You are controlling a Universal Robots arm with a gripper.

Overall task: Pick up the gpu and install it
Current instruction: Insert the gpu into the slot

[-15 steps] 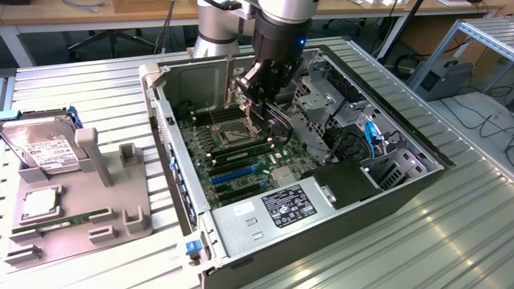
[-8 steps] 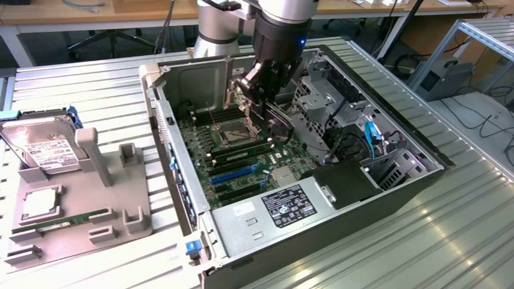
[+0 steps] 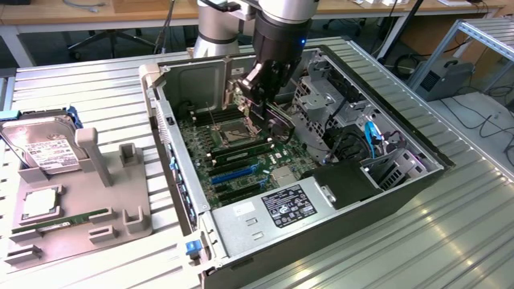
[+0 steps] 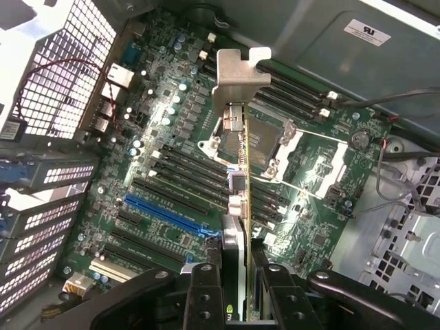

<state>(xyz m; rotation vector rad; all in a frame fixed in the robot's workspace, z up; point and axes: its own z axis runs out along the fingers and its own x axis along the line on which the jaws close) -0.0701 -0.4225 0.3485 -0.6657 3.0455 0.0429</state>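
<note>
In the wrist view the gpu (image 4: 242, 172) is seen edge-on, its silver bracket (image 4: 240, 72) at the end far from me. My gripper (image 4: 240, 295) is shut on it, with one black finger (image 4: 205, 295) on each side of the card. The card hangs above the green motherboard (image 4: 172, 137), over the CPU socket and beside the blue slot (image 4: 165, 213). In the exterior view my gripper (image 3: 259, 99) reaches down into the open computer case (image 3: 337, 211), and the gpu (image 3: 277, 120) hangs under it, clear of the motherboard (image 3: 241, 156).
A grey fixture tray (image 3: 120, 205) at the exterior view's left holds a hard drive (image 3: 44, 150), a CPU (image 3: 40, 201) and a green RAM stick (image 3: 60, 221). Inside the case are drive cages (image 3: 317, 96), cables (image 3: 374, 138) and a power supply (image 3: 281, 208).
</note>
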